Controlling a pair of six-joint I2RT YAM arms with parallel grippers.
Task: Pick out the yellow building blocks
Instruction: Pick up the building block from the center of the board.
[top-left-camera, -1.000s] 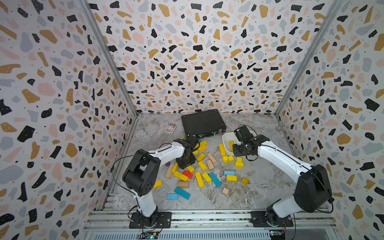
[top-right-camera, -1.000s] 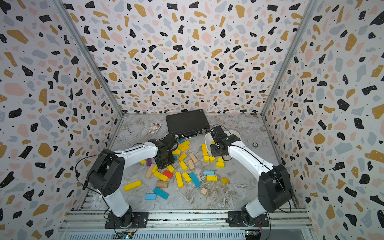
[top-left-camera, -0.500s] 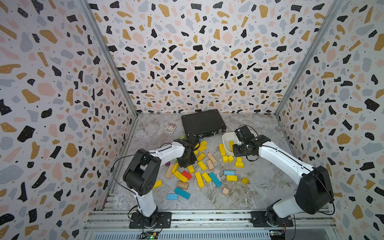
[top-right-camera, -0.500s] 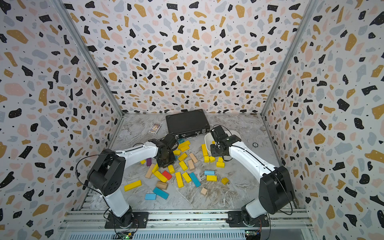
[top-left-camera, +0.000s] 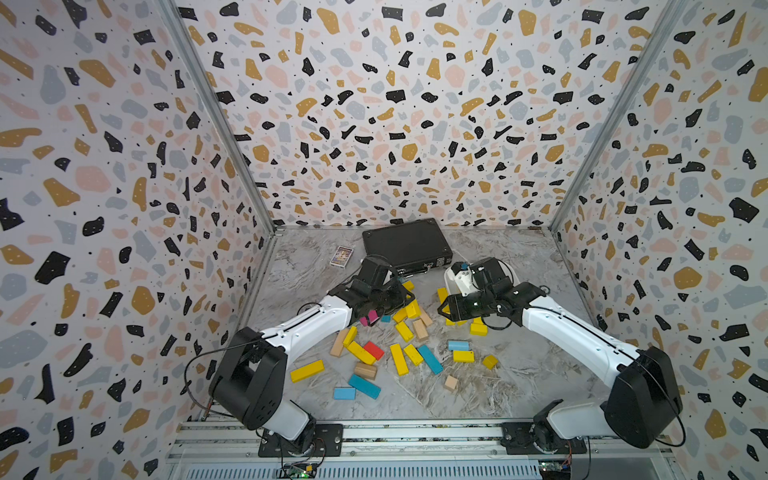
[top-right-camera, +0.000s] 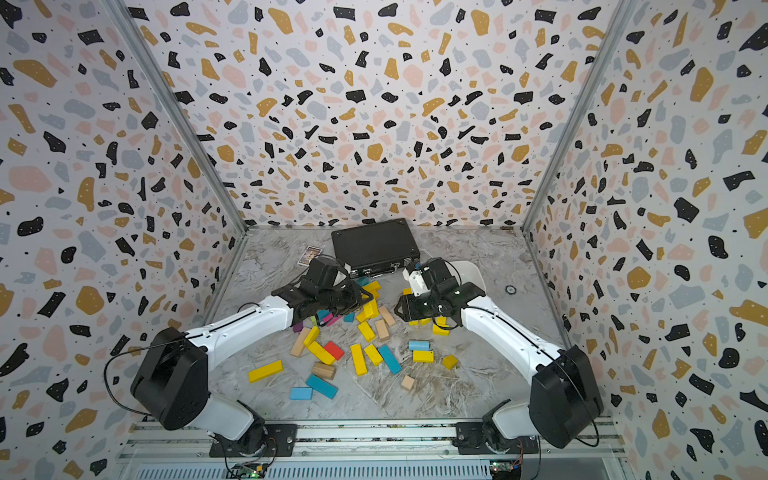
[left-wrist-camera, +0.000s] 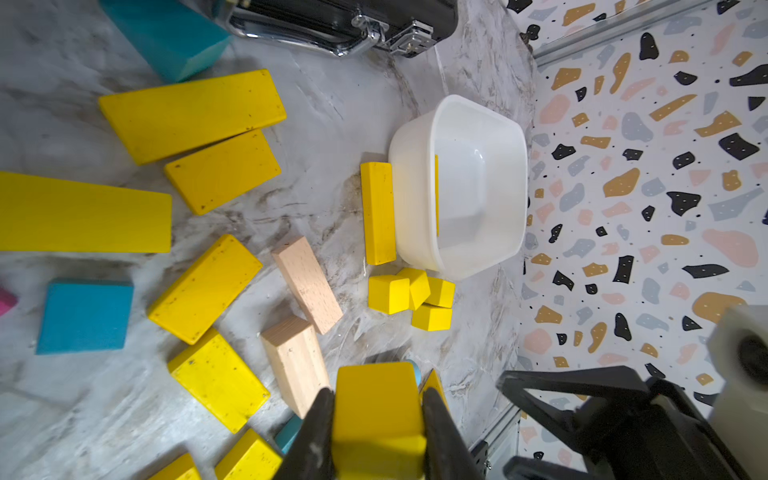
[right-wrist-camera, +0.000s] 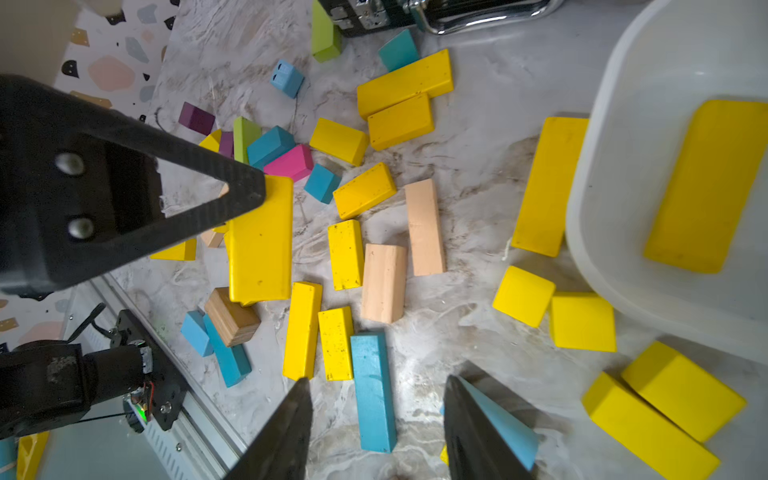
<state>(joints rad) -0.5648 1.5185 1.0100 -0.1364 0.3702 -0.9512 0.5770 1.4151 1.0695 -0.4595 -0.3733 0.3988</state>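
Note:
Several yellow building blocks (top-left-camera: 399, 359) lie scattered on the marble floor among other colours in both top views. My left gripper (left-wrist-camera: 378, 395) is shut on a yellow block (left-wrist-camera: 376, 419), which it holds by one end just off the floor (top-left-camera: 412, 309). My right gripper (right-wrist-camera: 377, 380) is open with nothing between its fingers. It hangs over the floor beside the white bowl (top-right-camera: 467, 270), above a blue bar (right-wrist-camera: 372, 395). One yellow block (right-wrist-camera: 706, 187) lies inside the bowl (right-wrist-camera: 602, 166). A yellow bar (left-wrist-camera: 377, 212) and several small yellow cubes (left-wrist-camera: 388, 293) rest against the bowl's outside.
A black case (top-left-camera: 407, 247) and a small card pack (top-left-camera: 341, 256) lie at the back. Blue (top-left-camera: 430, 359), red (top-left-camera: 374, 350), pink (right-wrist-camera: 291, 162), lime-green (right-wrist-camera: 326, 33) and plain tan (top-left-camera: 420, 329) blocks are mixed with the yellow ones. Patterned walls enclose three sides.
My right gripper's jaws have opened wider near the bowl. My left gripper has closed on the yellow block. Both arms have moved, the left one clearly.

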